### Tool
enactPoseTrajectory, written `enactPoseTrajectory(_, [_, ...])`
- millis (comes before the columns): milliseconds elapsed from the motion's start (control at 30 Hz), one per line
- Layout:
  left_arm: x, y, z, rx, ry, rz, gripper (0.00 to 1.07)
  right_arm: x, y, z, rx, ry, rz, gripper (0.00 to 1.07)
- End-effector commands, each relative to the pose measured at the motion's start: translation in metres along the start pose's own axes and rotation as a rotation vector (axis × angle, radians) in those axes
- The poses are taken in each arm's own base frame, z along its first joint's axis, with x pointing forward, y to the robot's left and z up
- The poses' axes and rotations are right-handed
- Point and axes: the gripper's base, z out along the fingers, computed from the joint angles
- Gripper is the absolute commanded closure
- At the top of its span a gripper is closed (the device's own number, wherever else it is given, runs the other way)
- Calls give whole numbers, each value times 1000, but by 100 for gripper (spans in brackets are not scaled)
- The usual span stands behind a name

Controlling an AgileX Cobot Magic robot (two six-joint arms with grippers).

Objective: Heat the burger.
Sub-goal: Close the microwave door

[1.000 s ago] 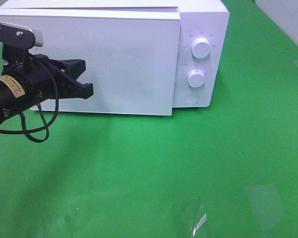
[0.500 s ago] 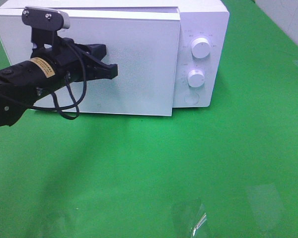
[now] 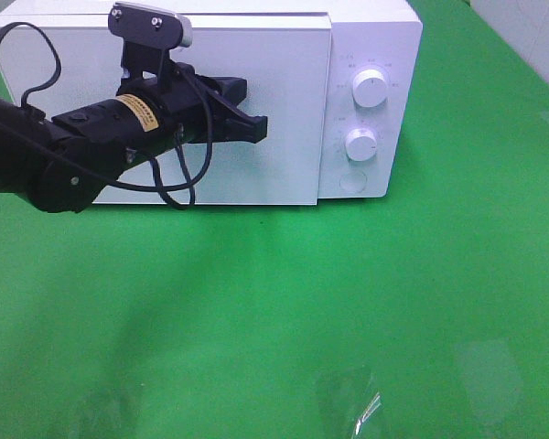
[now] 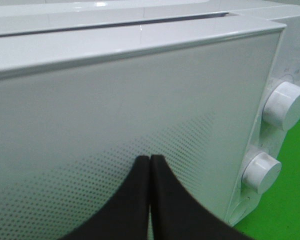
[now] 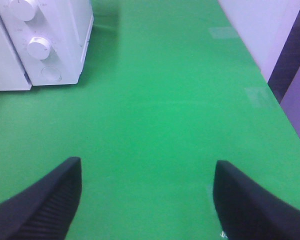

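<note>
White microwave (image 3: 375, 37), door (image 3: 284, 174) covering its front, inside hidden, left hand (image 3: 259, 129) pressed together before it, right hand (image 5: 147, 169) spread

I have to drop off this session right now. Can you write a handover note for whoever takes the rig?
Left hand: shut, empty, in front of the microwave door.
Right hand: open, empty, over the green table.
Burger: not visible; possibly inside the microwave, cannot confirm.
Done: door nearly closed.
To do: push the door fully shut, then probably set the upper knob and lower knob to start heating.
</note>
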Motion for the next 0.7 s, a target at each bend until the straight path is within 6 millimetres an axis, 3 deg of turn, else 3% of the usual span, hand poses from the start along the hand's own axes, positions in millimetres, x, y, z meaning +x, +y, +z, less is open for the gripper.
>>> enactPoseTrajectory(33, [-11, 13, 11, -80, -49, -75, 107, 1, 0, -4, -1, -34, 9, 37])
enactPoseTrajectory(433, [-8, 8, 21, -96, -56, -119, 107, 1, 0, -4, -1, -34, 9, 37])
enactPoseTrajectory(633, [-4, -12, 22, -48, -27, -108, 107, 1, 0, -4, -1, -34, 10, 37])
enactPoseTrajectory(700, [-1, -33, 21, -1, -1, -100, 107, 1, 0, -4, -1, -34, 10, 37])
